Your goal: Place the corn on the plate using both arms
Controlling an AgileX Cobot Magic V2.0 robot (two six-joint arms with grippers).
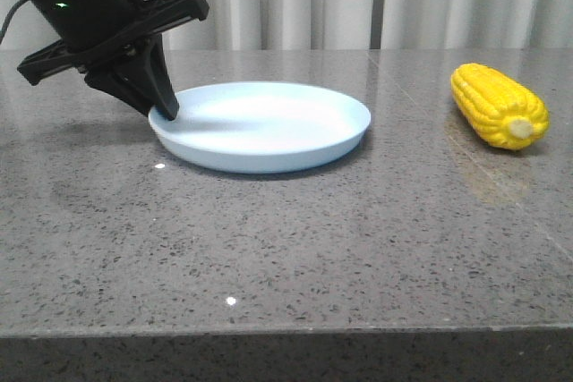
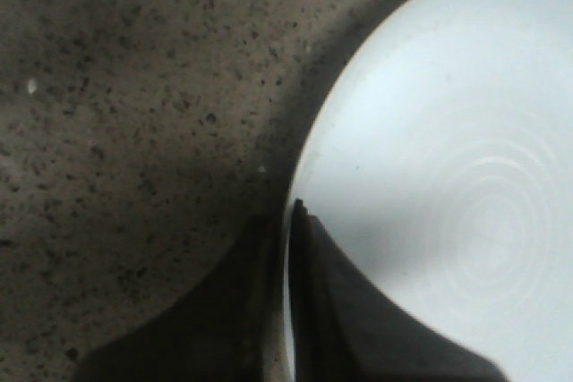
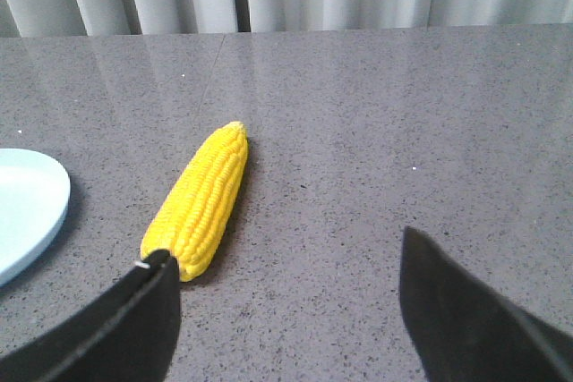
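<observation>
gripping the near-left rim of the plate, the left tool comes down at a slant from the upper left of the front view, its dark pointed tip right on the plate's edge. in the left wrist view the two fingers stand nearly together with the thin pale rim running between them, one finger outside the plate over the tabletop, the other over the plate's inner surface; so the left tool is narrow and closed on the rim. the plate lies flat on the grey speckled tabletop, left of centre.

the corn lies on its side on the tabletop, well apart from the plate, toward the right, its pale stub end facing the front camera. in the right wrist view the corn is beside the plate's edge but not touching it. the right tool is spread wide, its two dark fingers far apart and holding nothing; one fingertip overlaps the corn's near end in that view, though contact cannot be told.
</observation>
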